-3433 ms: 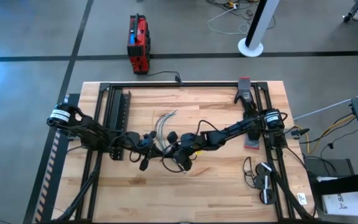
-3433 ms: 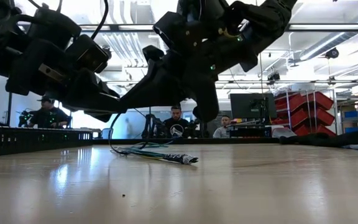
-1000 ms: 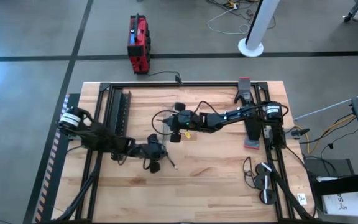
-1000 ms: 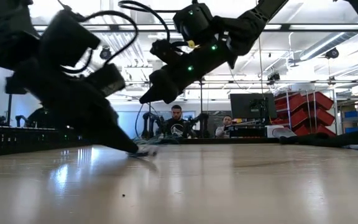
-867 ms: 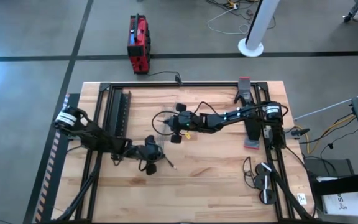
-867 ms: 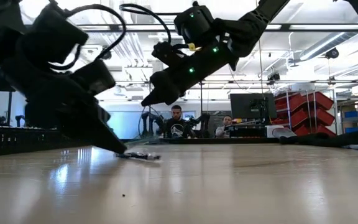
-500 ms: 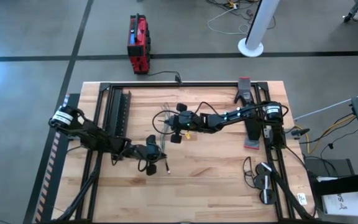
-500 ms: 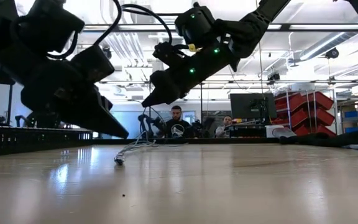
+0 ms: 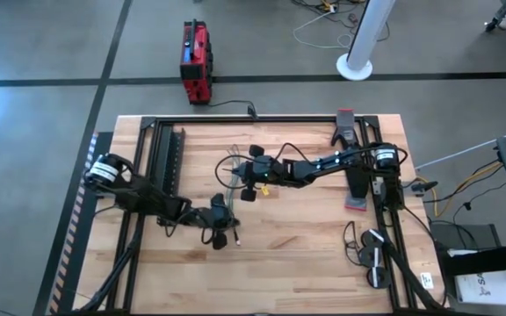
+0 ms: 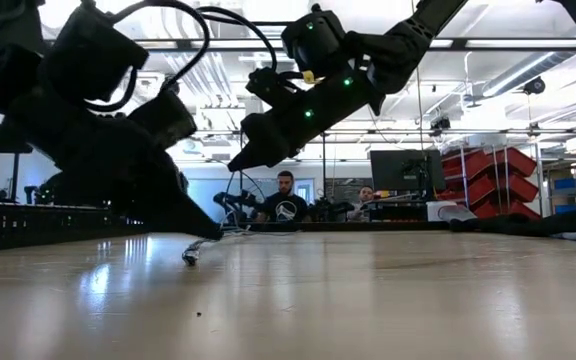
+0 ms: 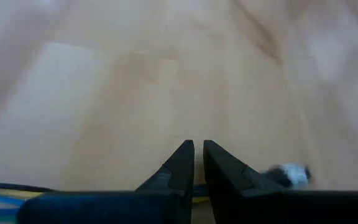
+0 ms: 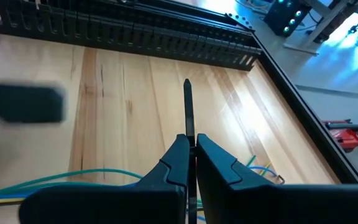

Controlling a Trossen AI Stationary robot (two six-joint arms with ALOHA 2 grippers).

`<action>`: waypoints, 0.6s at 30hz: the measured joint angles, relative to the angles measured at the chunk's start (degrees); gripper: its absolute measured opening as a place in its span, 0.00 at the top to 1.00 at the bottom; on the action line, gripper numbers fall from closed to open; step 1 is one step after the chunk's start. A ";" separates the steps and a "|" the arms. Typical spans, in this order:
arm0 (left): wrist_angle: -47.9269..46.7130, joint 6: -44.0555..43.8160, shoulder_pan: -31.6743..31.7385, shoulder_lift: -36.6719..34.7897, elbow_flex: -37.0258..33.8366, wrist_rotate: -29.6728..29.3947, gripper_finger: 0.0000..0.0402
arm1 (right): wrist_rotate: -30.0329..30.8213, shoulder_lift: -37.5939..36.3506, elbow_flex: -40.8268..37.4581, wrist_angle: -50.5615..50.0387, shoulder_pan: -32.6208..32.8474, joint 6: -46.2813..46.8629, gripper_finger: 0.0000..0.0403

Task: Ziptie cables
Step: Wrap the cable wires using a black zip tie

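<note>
The cables (image 9: pixel 228 186) are thin grey, green and bluish wires lying mid-table, one end toward the near edge. My left gripper (image 9: pixel 227 228) is shut on them near that end, low over the wood; in the low view (image 10: pixel 211 233) its tip is just above the table. My right gripper (image 9: pixel 236 168) hovers higher, over the cables' far part, shut on a thin black zip tie (image 12: pixel 187 106). In the right wrist view the cables (image 12: pixel 73 177) run below the fingers. My left gripper pinches the cables between its two fingers a little short of their near end (image 10: pixel 204 243), slanting down from the table's left. The short free end with its pale tip (image 11: pixel 293 174) rests on the wood; the rest trails away slack. My right gripper pinches the black zip tie (image 12: pixel 188 127) between its two fingers, the strip lying along them and sticking out past the fingertips. The fingers slant down toward the table's left. The strip is clear of the table.
A black slotted rail (image 9: pixel 170 154) runs along the table's left part inside a black frame (image 9: pixel 262 118). A grey and red tool (image 9: pixel 357 200) and a black device (image 9: pixel 372 256) lie at the right. People sit in the room behind (image 10: pixel 286 210).
My left gripper, which was higher over the wood a moment ago, has come down a little by the cables' near end. That end still rests on the table, in about the same place. My right gripper has kept still.
</note>
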 joint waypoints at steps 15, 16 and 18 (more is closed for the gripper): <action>-5.99 -5.39 -3.76 -2.47 3.03 10.79 0.95 | -0.22 0.00 0.00 -0.46 -0.12 -0.59 0.99; -6.03 -5.26 -3.93 -2.66 3.03 10.79 0.95 | -0.23 0.00 0.00 -0.46 -0.24 -0.56 0.99; -6.06 -5.14 -4.15 -3.22 3.03 10.79 0.95 | -0.21 0.00 0.00 -0.45 -0.43 -0.62 0.99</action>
